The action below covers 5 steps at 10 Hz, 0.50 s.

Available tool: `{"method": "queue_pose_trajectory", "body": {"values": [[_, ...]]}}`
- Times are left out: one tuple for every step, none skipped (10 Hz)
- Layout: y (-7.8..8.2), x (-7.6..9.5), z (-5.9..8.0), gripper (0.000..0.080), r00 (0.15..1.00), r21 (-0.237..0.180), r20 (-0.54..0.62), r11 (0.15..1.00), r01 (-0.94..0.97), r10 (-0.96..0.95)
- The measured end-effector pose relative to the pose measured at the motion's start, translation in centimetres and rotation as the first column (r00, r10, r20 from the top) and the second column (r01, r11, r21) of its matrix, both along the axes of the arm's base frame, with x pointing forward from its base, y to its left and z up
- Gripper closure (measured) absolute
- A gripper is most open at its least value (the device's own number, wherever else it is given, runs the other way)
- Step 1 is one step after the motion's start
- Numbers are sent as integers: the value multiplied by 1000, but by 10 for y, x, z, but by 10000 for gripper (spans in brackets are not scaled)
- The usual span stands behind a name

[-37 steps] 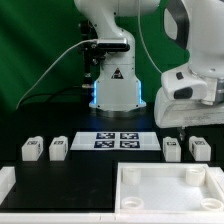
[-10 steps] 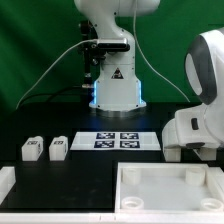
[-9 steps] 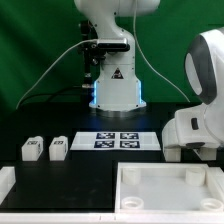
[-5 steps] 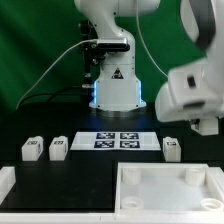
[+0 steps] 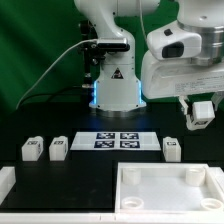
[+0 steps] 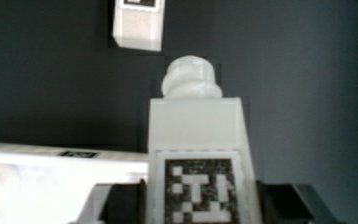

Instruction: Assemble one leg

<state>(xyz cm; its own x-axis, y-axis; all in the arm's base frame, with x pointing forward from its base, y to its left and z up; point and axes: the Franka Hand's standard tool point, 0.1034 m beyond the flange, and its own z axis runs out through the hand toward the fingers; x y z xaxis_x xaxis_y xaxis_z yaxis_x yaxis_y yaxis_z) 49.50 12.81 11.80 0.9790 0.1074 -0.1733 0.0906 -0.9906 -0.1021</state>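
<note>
A white robot arm reaches in from the exterior view's right, its gripper [image 5: 200, 116] raised in the air above a black table [image 5: 100, 165]. The pincer is clamped on one leg [image 5: 201, 108], a small white block with a black-and-white square tag, which hangs clear of the table, well above it. In the wrist view the same leg [image 6: 197, 130] fills the middle of the picture, held between two dark fingers [image 6: 119, 203] pressed against its sides near the tag, with its rounded peg end pointing away from the camera toward the table. Three more legs rest on the table: a second leg [image 5: 32, 149] and a third leg [image 5: 58, 148] stand just beside each other at the exterior view's left, and a fourth leg [image 5: 171, 148] stands at the right, below the held one. Between them lies the flat marker board [image 5: 118, 140] with its four tags. Nearer the camera sits the large white panel [image 5: 165, 190] with a raised rim. The arm's base [image 5: 115, 85] stands behind the board before a green backdrop [image 5: 35, 50]
</note>
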Motion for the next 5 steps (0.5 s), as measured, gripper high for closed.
{"method": "queue_pose_trajectory", "body": {"values": [[-9, 21, -7, 508, 992, 16, 127, 1000, -27, 25], [-26, 45, 6, 508, 976, 9, 206, 997, -76, 72], [-39, 77, 28, 508, 937, -3, 336, 995, -101, 96], [-41, 97, 36, 508, 892, -8, 441, 994, -105, 98], [-42, 107, 39, 508, 841, -19, 530, 993, -117, 109]]}}
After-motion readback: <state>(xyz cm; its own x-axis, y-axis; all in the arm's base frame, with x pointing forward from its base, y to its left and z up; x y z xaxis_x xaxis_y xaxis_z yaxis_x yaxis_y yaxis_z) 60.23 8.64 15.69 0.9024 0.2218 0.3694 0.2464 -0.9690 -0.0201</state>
